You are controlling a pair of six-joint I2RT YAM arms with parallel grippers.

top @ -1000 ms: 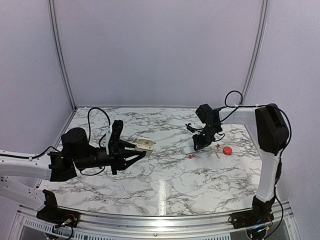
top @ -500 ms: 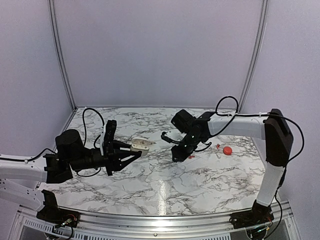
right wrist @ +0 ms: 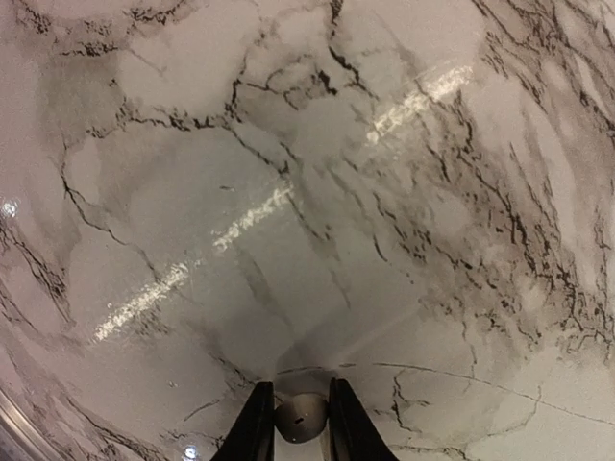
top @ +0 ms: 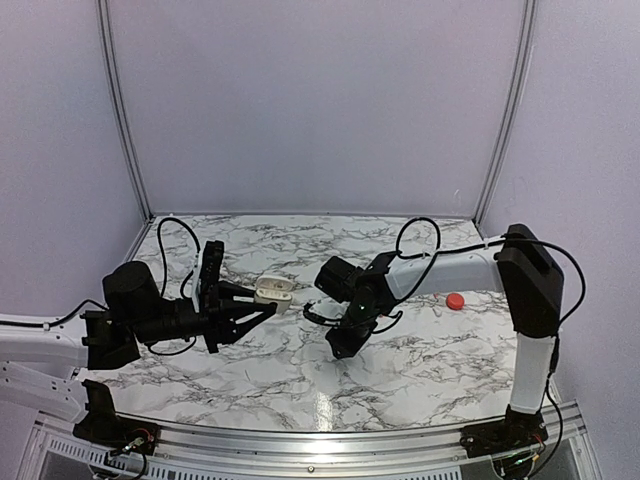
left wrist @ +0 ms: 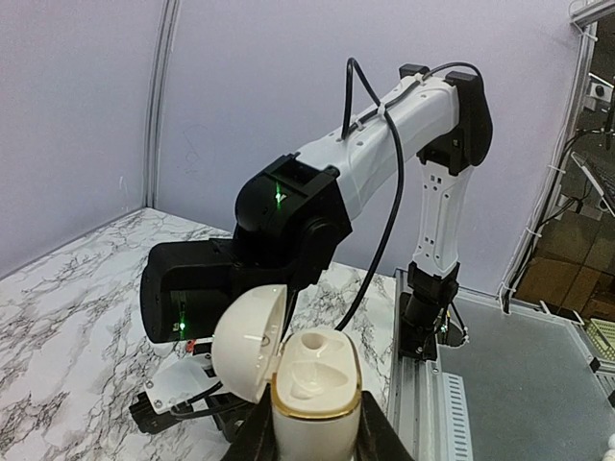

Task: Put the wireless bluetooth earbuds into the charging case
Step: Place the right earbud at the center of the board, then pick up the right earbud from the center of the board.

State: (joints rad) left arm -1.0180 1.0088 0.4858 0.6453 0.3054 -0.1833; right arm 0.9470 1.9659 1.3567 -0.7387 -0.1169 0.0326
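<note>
**Earbud in R grip, not yet in case**

L gripper (left wrist: pixel 312 437) clamped on white charging case (left wrist: pixel 312 379), lid open, visible socket looks empty. R gripper (right wrist: pixel 301 408) pinches small pale round piece, prob. an earbud (right wrist: pixel 302 420), at 4 o'clock of case, apart. Insert not done. Count: 1 charging case, 1 earbud seen, 1 red round case (top: pixel 455 300) at table's 3 o'clock

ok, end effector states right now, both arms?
Left end effector: closed on the open white charging case.
Right end effector: closed on a small pale round piece, probably an earbud.
</note>
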